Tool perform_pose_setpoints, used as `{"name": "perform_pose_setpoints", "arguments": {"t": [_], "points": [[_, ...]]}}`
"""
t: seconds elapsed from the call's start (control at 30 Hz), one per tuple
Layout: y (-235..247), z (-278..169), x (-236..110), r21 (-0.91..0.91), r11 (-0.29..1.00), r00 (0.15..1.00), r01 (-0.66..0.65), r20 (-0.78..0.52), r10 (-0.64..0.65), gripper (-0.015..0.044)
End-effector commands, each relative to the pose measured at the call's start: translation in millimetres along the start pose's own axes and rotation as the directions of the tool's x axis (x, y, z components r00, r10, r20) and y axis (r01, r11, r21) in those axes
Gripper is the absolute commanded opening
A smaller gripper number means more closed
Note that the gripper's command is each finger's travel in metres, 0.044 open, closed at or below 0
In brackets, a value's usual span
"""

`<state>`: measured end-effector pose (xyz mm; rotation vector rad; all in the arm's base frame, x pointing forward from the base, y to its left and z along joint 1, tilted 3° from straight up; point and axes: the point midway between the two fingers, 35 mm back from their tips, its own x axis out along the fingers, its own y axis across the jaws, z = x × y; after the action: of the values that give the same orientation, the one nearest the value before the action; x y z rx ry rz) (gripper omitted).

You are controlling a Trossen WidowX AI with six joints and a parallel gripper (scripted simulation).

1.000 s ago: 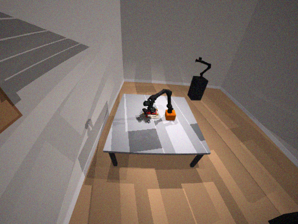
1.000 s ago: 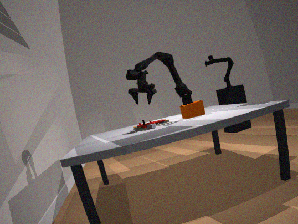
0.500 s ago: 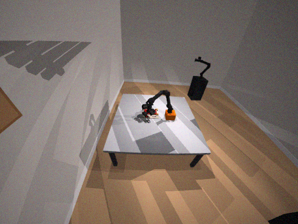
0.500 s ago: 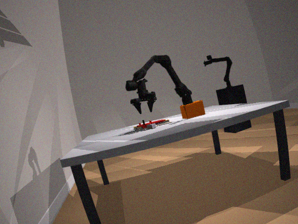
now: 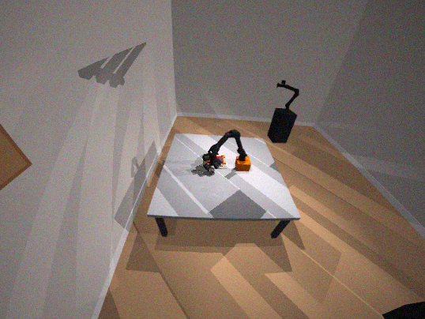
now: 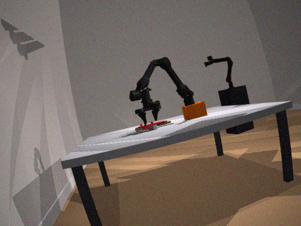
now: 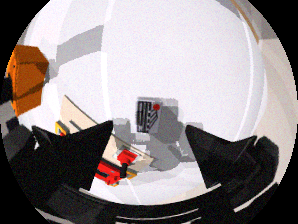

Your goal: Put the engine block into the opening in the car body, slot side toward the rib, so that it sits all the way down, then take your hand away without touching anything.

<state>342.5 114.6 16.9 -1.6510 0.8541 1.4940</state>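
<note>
Black arm's fingers spread wide and empty, straddling the small grey ribbed engine block lying on the pale worktop. Block sits just beside the flat red car body, not yet in its opening; likely lining up a grasp.

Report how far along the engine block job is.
Done: nothing yet; the grey engine block lies on the table, beside the red car body. In hand: the open, empty gripper hangs just above them, fingers astride the block in the wrist view. Left: grasp, insert slot toward rib, push down, withdraw.
</note>
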Motion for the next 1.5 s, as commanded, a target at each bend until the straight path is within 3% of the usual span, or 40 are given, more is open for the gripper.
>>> {"name": "perform_pose_setpoints", "arguments": {"t": [0.0,0.6,0.97,1.2,1.33,1.47], "points": [[3,1,6,0.003,1.0,1.0,-0.01,0.005,0.01,0.044],[3,1,32,0.003,1.0,1.0,-0.01,0.005,0.01,0.044],[3,1,32,0.003,1.0,1.0,-0.01,0.005,0.01,0.0151],[3,1,32,0.003,1.0,1.0,-0.01,0.005,0.01,0.0105],[2,1,28,0.003,1.0,1.0,-0.01,0.005,0.01,0.0],[0,0,16,0.003,1.0,1.0,-0.01,0.005,0.01,0.0]]}}
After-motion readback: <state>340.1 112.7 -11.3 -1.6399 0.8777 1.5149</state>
